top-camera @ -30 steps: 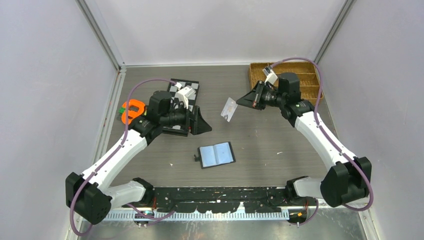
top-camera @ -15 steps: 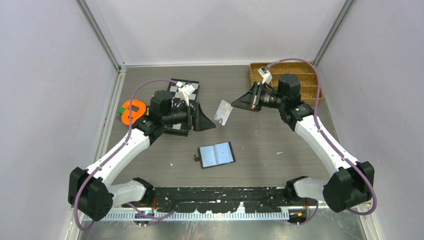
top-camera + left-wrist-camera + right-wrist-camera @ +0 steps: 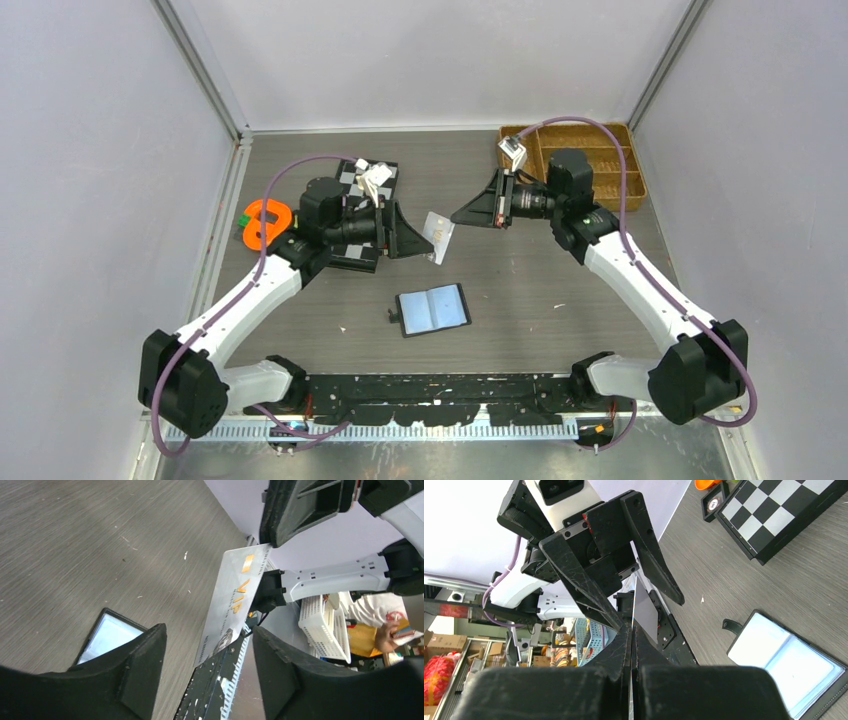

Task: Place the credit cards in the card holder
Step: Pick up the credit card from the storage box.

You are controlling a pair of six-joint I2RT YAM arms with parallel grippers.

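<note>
A whitish-grey credit card (image 3: 437, 236) with gold "VIP" lettering (image 3: 232, 600) hangs in the air above the table. My right gripper (image 3: 462, 214) (image 3: 632, 630) is shut on the card's top edge. In the right wrist view the card (image 3: 644, 609) shows nearly edge-on. My left gripper (image 3: 408, 233) (image 3: 207, 667) is open, and the card's lower end stands between its fingers (image 3: 287, 675) without touching either. The card holder (image 3: 433, 309) (image 3: 106, 638) (image 3: 787, 663) lies open on the table below, bluish-grey pockets up. No other credit cards show.
A black-and-white chessboard (image 3: 385, 172) (image 3: 774, 515) lies under the left arm. An orange object (image 3: 263, 222) sits at the far left. A brown woven tray (image 3: 615, 160) stands at the back right. The arms' black base rail (image 3: 450, 388) runs along the near edge.
My right gripper has carried the card leftward and a little up. The left gripper has shifted right, so the card now sits between its fingers, which have narrowed slightly.
</note>
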